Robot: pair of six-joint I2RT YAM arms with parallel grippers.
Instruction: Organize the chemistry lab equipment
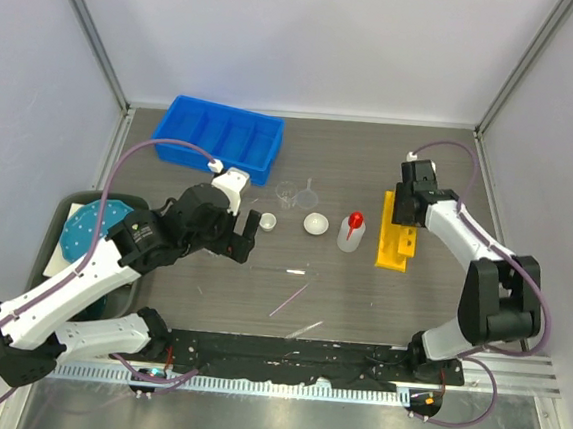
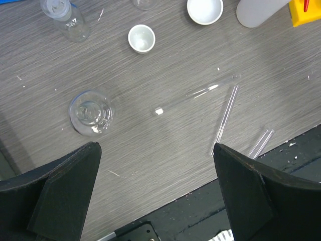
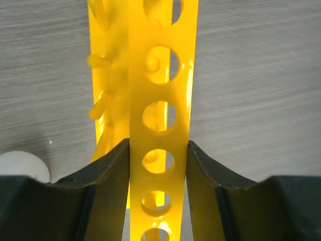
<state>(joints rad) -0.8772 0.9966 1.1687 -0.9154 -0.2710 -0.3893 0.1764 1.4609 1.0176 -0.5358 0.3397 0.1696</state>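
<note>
My right gripper (image 1: 409, 201) is shut on the top strip of the yellow holed rack (image 1: 397, 240), which stands on the table; the wrist view shows the rack (image 3: 159, 100) pinched between the pads (image 3: 114, 170). My left gripper (image 2: 155, 146) is open and empty above the table, near thin clear tubes (image 2: 224, 119) and a small clear glass vessel (image 2: 91, 111). A white round dish (image 1: 316, 223), a red-capped squeeze bottle (image 1: 350, 232), a small white cup (image 1: 267, 222), a beaker (image 1: 285, 192) and a funnel (image 1: 310, 191) stand mid-table. Three tubes (image 1: 289, 300) lie in front of them.
A blue divided bin (image 1: 228, 134) stands at the back left. A teal dotted plate (image 1: 94, 230) lies in a dark tray at the left edge, partly under my left arm. A clear vial (image 2: 65, 15) stands near the small cup. A black strip (image 1: 294, 356) runs along the near edge.
</note>
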